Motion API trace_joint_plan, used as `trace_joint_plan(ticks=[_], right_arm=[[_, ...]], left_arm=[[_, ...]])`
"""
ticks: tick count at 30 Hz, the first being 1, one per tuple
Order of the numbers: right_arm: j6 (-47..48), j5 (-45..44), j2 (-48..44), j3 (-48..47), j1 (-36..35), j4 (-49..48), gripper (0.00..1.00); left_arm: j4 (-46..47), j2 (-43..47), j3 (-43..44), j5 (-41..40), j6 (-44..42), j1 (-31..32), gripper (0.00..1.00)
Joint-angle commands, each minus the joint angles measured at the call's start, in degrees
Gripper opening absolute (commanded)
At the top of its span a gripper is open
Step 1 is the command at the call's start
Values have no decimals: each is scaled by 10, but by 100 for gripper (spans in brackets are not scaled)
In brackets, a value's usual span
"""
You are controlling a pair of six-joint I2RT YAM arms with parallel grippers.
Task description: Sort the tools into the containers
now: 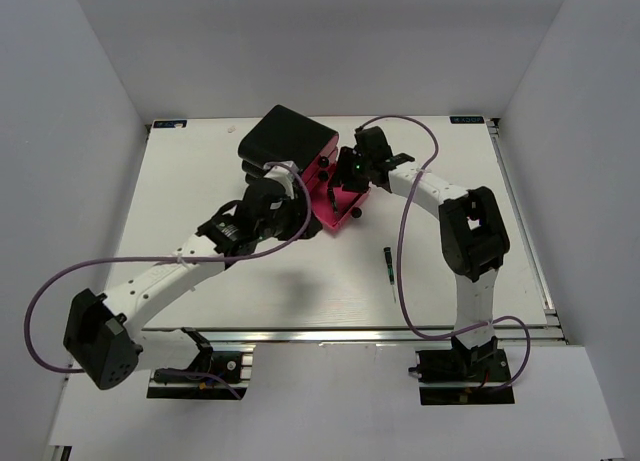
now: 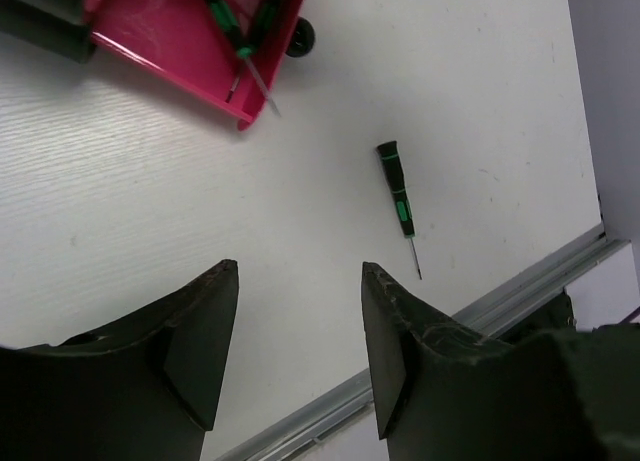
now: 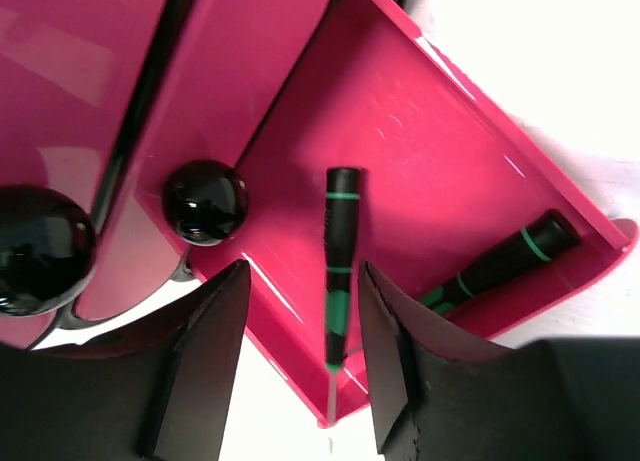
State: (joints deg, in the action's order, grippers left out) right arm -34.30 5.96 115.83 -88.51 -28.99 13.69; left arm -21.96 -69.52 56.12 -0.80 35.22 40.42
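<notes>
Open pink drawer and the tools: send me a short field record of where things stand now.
open drawer: two screwdrivers inside
loose screwdriver: lying on table, outside drawer
left hand: open, empty
right hand: open, over drawer, one screwdriver lying between its fingers

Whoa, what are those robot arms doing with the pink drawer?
They are tidying little screwdrivers into a drawer. The right gripper hangs open over the pulled-out pink drawer. One screwdriver lies right below it, and a second screwdriver sits near the drawer's corner. The left gripper is open and empty above the table. A loose screwdriver lies out on the table, not yet put away.
</notes>
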Motion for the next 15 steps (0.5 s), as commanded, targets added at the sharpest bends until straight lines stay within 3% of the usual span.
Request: trace_joint_plan(ticks=[1,3,5,6,7,8,9,10,13,14,15], right_arm=[[1,11,-8,-23,8,-27,54],[10,30,-25,-21,17,-25,52],[35,53,-49,-19,39,-18,47],[51,89,-60,-14,51,-19,36],[76,113,-71,-7,79,-24,28],[137,141,-94,10,95,-26,7],[170,190,-107,22,112,-26,0],[205,208,-118,37,150,-29,0],[280,255,-175,130,245,-31,0],[295,262,-198,172,269,-26,0],[306,266,-211,190,290,-18,0]], left_arm=[[23,-32,39,35,-12,21,62],[32,-54,62,50,-17,35,61],[43,-90,79,64,-27,45,47],[29,-107,95,67,-39,53,38],[21,-140,129,70,-42,53,18],[29,-155,140,80,-45,54,13],[35,-169,148,89,-51,54,9],[38,-199,167,102,-50,55,7],[13,-286,241,123,-57,60,14],[-16,-309,264,122,-58,64,30],[-31,-333,288,121,-59,76,38]])
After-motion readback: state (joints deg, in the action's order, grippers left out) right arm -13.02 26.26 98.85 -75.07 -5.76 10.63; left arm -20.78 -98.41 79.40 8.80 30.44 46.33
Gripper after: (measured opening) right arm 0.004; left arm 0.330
